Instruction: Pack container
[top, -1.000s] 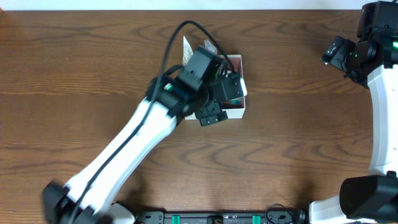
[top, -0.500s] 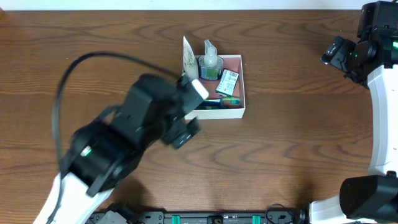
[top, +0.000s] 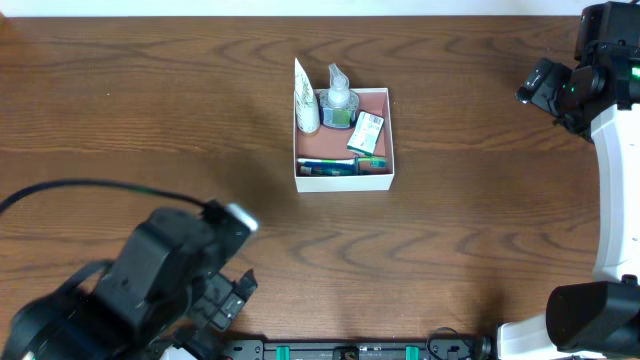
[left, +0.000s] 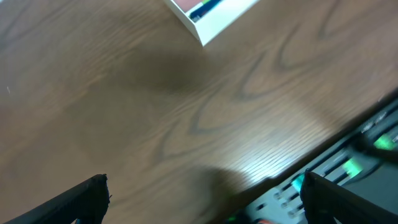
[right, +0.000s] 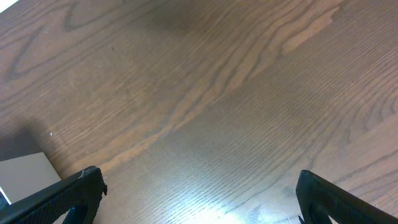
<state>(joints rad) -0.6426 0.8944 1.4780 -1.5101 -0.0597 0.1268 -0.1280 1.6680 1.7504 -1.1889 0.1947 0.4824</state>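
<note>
Overhead, change: a second ago the left gripper was right over the container; now it is back at the near left of the table, well apart from the box, jaws apart and empty; we judge that an item was just let go inside.
Overhead, right gripper: at the far right, jaws apart, holding nothing; it has not moved.
Overhead, container: it sits mid-table, a little to the far side; inside we see a tube at the left wall, a bottle at the far wall, a soap box on the right, a toothbrush along the near wall; we see no item left outside, so the packing looks finished or nearly so.
Left wrist: fingers wide apart over bare wood; only one corner of the container shows at the top.
Right wrist: fingers wide apart over bare wood; a pale thing at the lower left, we cannot tell what.
</note>
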